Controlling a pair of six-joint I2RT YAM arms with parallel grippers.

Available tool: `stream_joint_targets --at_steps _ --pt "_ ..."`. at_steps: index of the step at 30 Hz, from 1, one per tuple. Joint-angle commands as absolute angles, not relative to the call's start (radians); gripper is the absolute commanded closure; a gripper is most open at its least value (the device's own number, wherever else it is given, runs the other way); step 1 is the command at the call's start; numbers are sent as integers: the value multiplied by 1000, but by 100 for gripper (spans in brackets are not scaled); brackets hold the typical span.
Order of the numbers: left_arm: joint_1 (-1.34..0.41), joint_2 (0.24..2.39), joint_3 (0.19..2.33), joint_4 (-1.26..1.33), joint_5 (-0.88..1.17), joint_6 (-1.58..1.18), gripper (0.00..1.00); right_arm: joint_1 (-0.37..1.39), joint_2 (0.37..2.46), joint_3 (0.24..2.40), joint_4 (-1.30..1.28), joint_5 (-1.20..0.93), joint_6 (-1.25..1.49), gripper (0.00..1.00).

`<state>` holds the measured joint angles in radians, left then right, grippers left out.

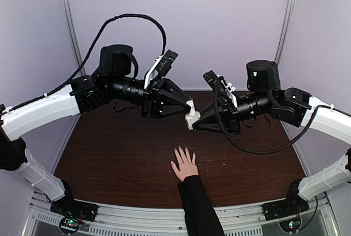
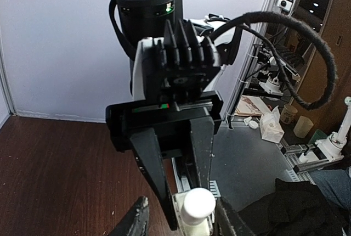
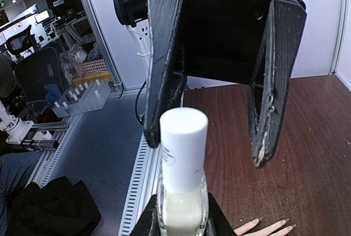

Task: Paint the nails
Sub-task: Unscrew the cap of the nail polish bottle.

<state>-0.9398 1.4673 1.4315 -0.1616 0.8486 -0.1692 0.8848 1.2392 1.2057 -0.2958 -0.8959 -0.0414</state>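
Below, pale nails (image 3: 286,222) (tiny) tip a splayed hand (image 1: 184,164); right end effector (image 1: 195,125) clamps the bottle (image 3: 182,192), left end effector (image 3: 209,148) gapes.

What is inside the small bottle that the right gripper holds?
Through the clear glass of the bottle a pale cream liquid shows. The white cap covers the neck, and the right gripper covers its lower sides.

Place: your robotics lab, probably.
Booth: white panels (image 1: 219,27), aluminium frame (image 1: 286,16).
Beyond: cluttered benches (image 2: 269,88), office chair (image 3: 33,66).
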Motion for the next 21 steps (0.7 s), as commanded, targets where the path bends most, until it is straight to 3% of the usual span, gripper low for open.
stream_joint_targets --at_steps 1,14,21 --pt "-961 1489 1450 -95 894 -153 60 881 1248 1239 -264 -944 -23 100" --pt "-974 1502 1442 -55 912 -183 99 882 1246 1227 -245 -947 -16 100" --pt "-973 1504 1436 -50 858 -212 100 882 1244 1227 -270 -863 -32 100"
